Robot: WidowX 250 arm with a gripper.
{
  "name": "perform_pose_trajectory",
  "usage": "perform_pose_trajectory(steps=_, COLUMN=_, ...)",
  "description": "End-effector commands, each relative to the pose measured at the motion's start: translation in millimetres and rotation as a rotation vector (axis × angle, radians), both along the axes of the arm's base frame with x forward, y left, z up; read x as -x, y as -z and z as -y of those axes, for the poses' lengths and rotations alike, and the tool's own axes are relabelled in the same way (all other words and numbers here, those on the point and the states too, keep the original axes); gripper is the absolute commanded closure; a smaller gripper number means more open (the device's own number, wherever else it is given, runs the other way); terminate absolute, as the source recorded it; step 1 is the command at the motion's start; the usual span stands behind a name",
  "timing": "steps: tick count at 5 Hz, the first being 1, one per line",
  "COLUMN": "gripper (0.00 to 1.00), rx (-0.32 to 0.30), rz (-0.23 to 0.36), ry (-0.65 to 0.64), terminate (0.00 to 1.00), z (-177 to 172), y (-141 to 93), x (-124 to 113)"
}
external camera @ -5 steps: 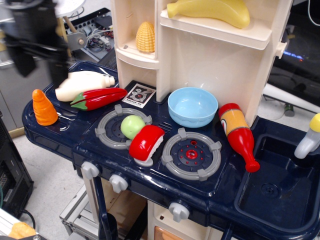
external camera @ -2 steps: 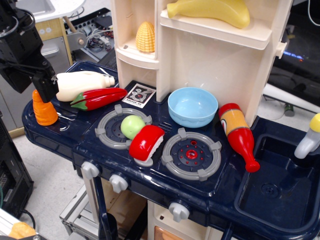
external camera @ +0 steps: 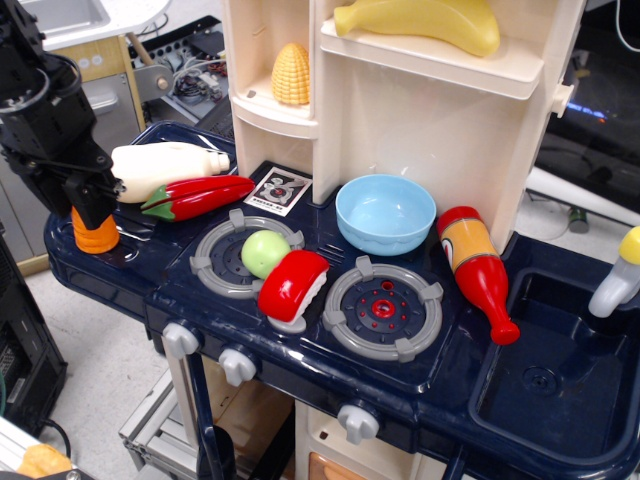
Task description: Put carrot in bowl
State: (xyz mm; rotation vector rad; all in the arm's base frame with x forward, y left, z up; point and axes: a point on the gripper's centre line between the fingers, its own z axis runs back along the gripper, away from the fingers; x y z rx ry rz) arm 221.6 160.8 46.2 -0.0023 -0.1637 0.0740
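the black robot gripper (external camera: 88, 205) hangs at the far left corner of the dark navy toy stove counter (external camera: 300, 345), directly over the small orange ridged plastic carrot (external camera: 95, 236). only the carrot's lower part shows beneath the black fingers (external camera: 92, 200), which cover its tip; whether the jaws are open around it or already closed on it cannot be told from this view. the carrot stands upright on the counter's left edge, just in front of the white plastic bottle (external camera: 165, 166) and the long red chili pepper with a green stem (external camera: 200, 195). the round light-blue plastic bowl (external camera: 385, 213) sits well apart to the right, behind the right grey burner ring (external camera: 385, 308), beside the red and yellow toy bottle (external camera: 478, 268).
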Motion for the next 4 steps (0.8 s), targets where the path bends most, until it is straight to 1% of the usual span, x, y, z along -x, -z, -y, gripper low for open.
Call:
perform_pose_trajectory(steps=1, gripper=1.0, rx=0.003, rz=-0.002, ry=-0.024, terminate=0.0, z=32.2, y=-42.3, x=-15.4)
perform_pose_trajectory(steps=2, gripper=1.0, rx=0.027, rz=0.026, ry=-0.089, terminate=0.0, z=80.0, y=-73.3, x=-32.7)
perform_pose_trajectory(steps=3, gripper=1.0, rx=0.051, rz=0.105, ry=-0.126, terminate=0.0, z=123.9, y=-88.8, x=-50.4)
perform_pose_trajectory(steps=4, gripper=1.0, rx=0.069, rz=0.171, ry=-0.115, terminate=0.0, z=160.1, y=-94.0, x=-70.5)
